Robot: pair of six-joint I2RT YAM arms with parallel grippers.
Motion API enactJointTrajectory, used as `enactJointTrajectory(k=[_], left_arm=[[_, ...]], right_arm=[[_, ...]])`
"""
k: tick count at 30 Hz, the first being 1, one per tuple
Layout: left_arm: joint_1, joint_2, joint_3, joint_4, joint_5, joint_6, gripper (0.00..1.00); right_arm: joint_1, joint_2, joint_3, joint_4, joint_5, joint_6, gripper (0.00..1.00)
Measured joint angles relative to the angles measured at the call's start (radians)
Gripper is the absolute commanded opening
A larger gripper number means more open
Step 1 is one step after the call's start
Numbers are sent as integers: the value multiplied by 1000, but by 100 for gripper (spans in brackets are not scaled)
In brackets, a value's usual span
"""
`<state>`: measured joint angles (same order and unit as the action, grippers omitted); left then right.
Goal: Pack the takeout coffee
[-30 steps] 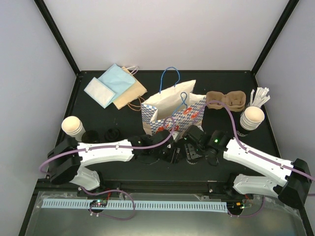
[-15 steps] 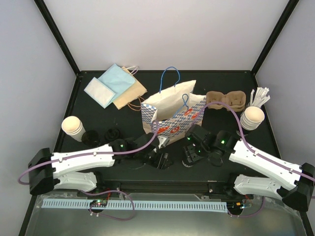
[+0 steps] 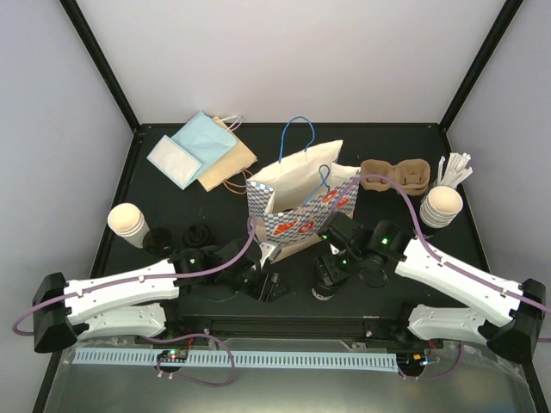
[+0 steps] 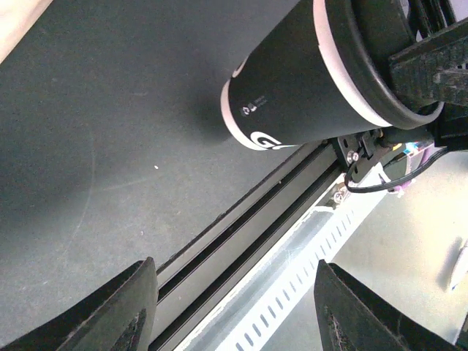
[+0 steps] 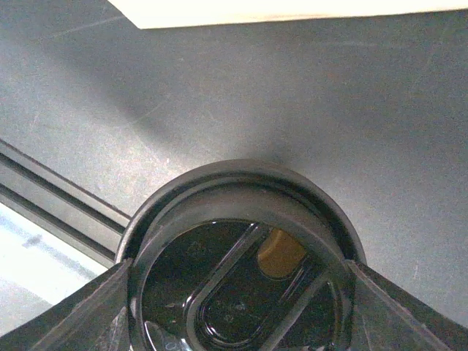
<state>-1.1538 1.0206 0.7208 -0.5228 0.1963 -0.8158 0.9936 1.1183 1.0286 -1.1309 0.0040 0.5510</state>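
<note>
Over the last second the left arm has drawn back toward the near left corner, taking the left gripper [image 3: 268,286] away from the front of the blue-checked paper bag with red circles [image 3: 301,202]. The right gripper [image 3: 331,274] has slid toward the near edge of the dark table mat [image 3: 164,202]. The left gripper's fingers [image 4: 128,307] stand well apart with nothing between them. The right gripper's fingers [image 5: 102,311] are spread wide yet closed on the round black plastic lid [image 5: 219,219] of a black-sleeved paper cup with white bands [image 4: 292,95]. That cup sits just in front of the bag; I cannot tell whether its base rests on the mat.

The hold looks to be at the lid end alone. The chief risk, then, is the lid popping off and the cup dropping or spilling if the arm swings fast or tilts. The brown moulded-pulp two-hole cup tray [image 3: 394,175] sits behind the bag, to its right (both holes look empty), so the carry must pass over or round the bag. A low path could clip the bag's rim and knock it over, with no gripper steadying it. The stack of cream-tan paper cups [image 3: 442,206] near the tray could be struck by the right arm. A crooked descent would catch the cup's base on the tray's rim
</note>
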Motion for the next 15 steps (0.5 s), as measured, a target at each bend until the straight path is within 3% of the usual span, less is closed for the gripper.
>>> enactJointTrajectory(k=[5,9,15], left_arm=[[1,-27,-8,-24,-2,-1,61],[3,-53,-10,-34,-14,-2,62],[7,-65,-31,-28,-26,-9,61]], right_arm=[[0,29,8,-26,-6,0,70],[0,36,8,-31,79,13,69],[10,38,-42,83,186,40,68]])
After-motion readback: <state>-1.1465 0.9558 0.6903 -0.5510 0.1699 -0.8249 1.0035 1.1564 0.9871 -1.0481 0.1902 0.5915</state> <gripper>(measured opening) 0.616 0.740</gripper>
